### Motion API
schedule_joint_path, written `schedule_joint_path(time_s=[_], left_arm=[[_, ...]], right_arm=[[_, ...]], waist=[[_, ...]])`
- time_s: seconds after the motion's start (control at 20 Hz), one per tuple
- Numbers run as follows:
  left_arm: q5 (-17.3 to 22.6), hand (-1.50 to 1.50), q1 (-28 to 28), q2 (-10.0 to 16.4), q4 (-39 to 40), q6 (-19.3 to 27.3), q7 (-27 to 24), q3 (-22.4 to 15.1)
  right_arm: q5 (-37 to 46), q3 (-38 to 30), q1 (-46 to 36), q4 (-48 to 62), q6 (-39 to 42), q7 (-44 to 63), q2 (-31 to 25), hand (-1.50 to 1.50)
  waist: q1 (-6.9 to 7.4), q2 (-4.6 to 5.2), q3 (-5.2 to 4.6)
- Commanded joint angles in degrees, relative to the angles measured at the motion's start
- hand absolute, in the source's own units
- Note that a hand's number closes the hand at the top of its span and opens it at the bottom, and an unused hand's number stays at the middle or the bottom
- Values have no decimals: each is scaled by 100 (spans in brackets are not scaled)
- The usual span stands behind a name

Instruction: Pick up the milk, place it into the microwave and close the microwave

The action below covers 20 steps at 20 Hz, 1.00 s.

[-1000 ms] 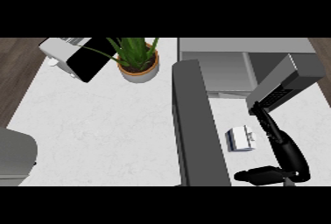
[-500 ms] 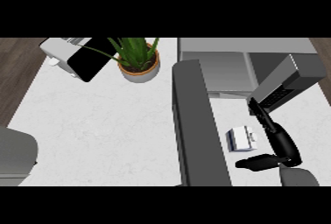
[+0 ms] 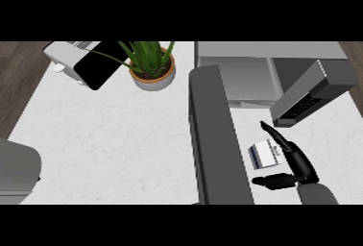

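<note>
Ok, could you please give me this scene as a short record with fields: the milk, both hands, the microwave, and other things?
milk: small white and blue milk carton on the white counter, outside the microwave
right hand: black right hand, fingers straight along the carton's right side, thumb nearer the robot; contact cannot be told
left hand: not visible; only a grey forearm at the left edge
microwave: grey microwave at the far right, open; its long dark grey door lies left of the carton
other: green plant in a white-grey pot with an orange-brown rim
</note>
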Motion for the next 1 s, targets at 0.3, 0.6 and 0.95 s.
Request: schedule_joint_path(time_s=[0.3, 0.6, 0.95], left_arm=[[57, -150, 209, -21, 193, -181, -373, 108], [-77, -150, 118, -76, 143, -139, -200, -96], [-42, -150, 103, -86, 558, -380, -590, -79]], right_arm=[[504, -144, -511, 1388, -1195, -893, -197, -150], [846, -149, -947, 2330, -1879, -1296, -217, 150], [840, -385, -1524, 2898, -2348, -1285, -233, 150]], waist=[[29, 10, 13], [58, 31, 19], [110, 43, 22]])
